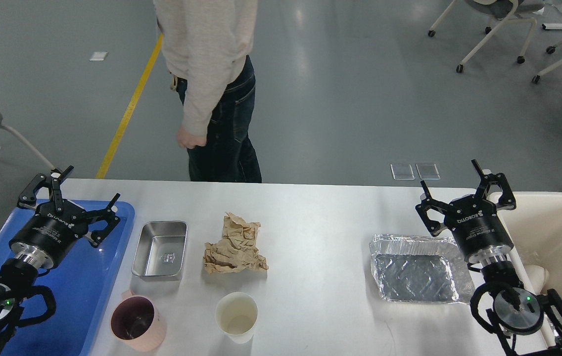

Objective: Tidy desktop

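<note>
Nearest: pink mug (137,324) and paper cup (236,316) at the near edge.
Counter: white desktop (320,217), centre, carrying steel tin (159,249), crumpled brown paper (234,244), foil tray (417,269).
Left fingers (70,195): released, empty, over blue tray (83,282).
Right fingers (464,190): released, empty, beside cream bin (553,232).
Advice: probably grip the paper's bunched middle.

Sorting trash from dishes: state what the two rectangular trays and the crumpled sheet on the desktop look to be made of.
Steel tray: likely stainless steel, smooth, satin sheen, crisp rolled rim.
Foil tray: thin aluminium foil, wrinkled walls, glittering creases.
Crumpled sheet: brown kraft-type paper, matte, with sharp folds.
</note>
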Robot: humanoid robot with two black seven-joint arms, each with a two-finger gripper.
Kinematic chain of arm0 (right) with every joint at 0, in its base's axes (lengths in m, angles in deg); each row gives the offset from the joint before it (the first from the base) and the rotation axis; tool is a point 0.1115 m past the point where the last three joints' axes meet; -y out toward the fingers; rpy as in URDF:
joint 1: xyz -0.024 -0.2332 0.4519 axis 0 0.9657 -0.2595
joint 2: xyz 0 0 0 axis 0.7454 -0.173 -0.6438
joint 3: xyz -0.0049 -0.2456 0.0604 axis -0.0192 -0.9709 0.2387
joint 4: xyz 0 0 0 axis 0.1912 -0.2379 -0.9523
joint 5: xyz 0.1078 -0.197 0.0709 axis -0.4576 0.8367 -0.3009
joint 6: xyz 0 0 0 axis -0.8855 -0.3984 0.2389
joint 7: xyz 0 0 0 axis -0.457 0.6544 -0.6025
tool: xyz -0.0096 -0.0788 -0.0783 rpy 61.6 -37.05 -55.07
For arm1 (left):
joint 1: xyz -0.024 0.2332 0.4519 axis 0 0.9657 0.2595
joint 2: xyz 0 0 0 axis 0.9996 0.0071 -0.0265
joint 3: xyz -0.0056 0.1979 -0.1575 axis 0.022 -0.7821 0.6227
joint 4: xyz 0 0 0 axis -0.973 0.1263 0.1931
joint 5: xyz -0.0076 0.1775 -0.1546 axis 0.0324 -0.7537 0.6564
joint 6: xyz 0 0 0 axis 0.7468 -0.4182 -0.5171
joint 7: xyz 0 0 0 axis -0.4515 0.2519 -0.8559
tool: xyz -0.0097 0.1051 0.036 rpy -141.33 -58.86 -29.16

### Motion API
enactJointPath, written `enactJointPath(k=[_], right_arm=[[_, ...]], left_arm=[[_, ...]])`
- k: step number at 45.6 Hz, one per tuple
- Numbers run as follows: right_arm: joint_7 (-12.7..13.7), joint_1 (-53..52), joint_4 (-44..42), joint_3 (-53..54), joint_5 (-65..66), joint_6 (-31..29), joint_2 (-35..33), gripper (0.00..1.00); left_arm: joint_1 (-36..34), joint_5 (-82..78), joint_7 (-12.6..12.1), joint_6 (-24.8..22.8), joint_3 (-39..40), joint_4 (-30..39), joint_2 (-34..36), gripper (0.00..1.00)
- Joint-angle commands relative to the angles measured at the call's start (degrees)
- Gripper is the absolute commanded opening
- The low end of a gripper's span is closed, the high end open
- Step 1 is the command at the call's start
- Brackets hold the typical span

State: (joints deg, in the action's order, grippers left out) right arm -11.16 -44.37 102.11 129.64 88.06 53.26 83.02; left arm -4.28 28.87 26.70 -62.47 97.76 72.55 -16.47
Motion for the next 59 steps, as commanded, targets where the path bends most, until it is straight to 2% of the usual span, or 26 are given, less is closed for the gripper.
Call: enactJointPath(k=[1, 15, 24, 31, 38, 43, 49, 59], right_arm=[[0.0, 0.0, 0.0, 0.0, 0.0, -0.1, 0.0, 1.0], [-0.1, 0.0, 0.0, 0.0, 0.0, -0.4, -0.1, 1.0], [-0.1, 0.0, -0.2, 0.0, 0.0, -0.3, -0.2, 1.0], [-0.2, 0.2, 0.0, 0.0, 0.0, -0.4, -0.6, 1.0], [-0.2, 0.5, 0.0, -0.1, 0.0, -0.3, -0.6, 1.0], [-0.2, 0.5, -0.2, -0.1, 0.0, -0.3, -0.3, 1.0], [-0.2, 0.5, -0.2, -0.2, 0.0, -0.3, 0.1, 1.0], [-0.2, 0.5, -0.2, -0.3, 0.0, -0.4, 0.4, 1.0]], left_arm=[[0.2, 0.0, -0.1, 0.0, -0.1, 0.0, 0.1, 0.97], [-0.3, 0.1, -1.1, 0.3, 0.7, -0.1, 1.0, 0.97], [-0.2, 0.2, -3.1, -1.1, 4.4, -0.4, 1.8, 0.97], [-0.5, -1.0, -2.5, -4.3, 4.1, -6.0, 2.0, 0.97], [-0.5, -1.7, -2.3, -4.0, 3.9, -6.1, 3.1, 0.97], [-0.3, -7.6, -2.1, -2.6, 3.5, -5.9, 9.5, 0.97], [-1.4, -14.8, -2.1, 2.3, 0.3, -5.8, 17.0, 0.97], [-6.5, -17.9, -1.9, 4.3, -19.5, -1.2, 30.6, 0.97]])
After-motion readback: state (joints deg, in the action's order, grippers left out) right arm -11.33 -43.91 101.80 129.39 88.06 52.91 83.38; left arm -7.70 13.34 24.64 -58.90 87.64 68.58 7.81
